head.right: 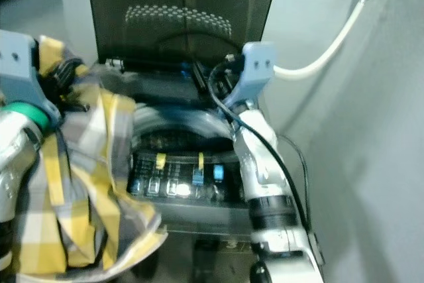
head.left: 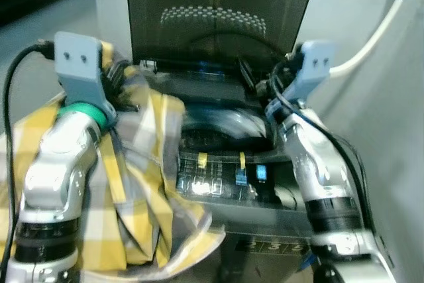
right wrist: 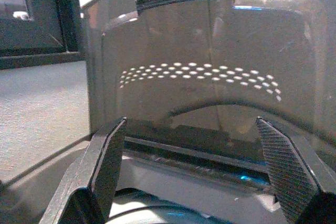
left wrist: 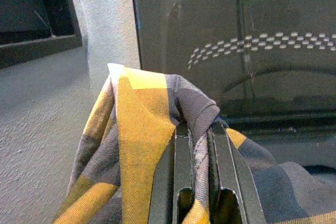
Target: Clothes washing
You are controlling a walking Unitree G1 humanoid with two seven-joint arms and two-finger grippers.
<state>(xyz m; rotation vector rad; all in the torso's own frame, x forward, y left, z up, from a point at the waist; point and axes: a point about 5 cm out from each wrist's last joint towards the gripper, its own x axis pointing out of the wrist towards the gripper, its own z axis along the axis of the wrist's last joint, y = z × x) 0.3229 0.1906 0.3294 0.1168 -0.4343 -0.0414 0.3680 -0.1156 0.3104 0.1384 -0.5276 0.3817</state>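
Where left hand (left wrist: 202, 182) pinches it, shirt (head.left: 142, 183) hangs vertically.

A yellow-and-grey plaid shirt (head.left: 142, 164) hangs crumpled beside the open-lidded washing machine (head.left: 218, 97).

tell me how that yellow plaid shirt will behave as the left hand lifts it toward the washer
Likely floppy: the plaid shirt drapes in loose folds below the left hand, which pinches just one bunched fold. It probably trails and could snag on the washer rim. It looks light and shouldn't slip easily, since the fingers are shut tight on the fabric.
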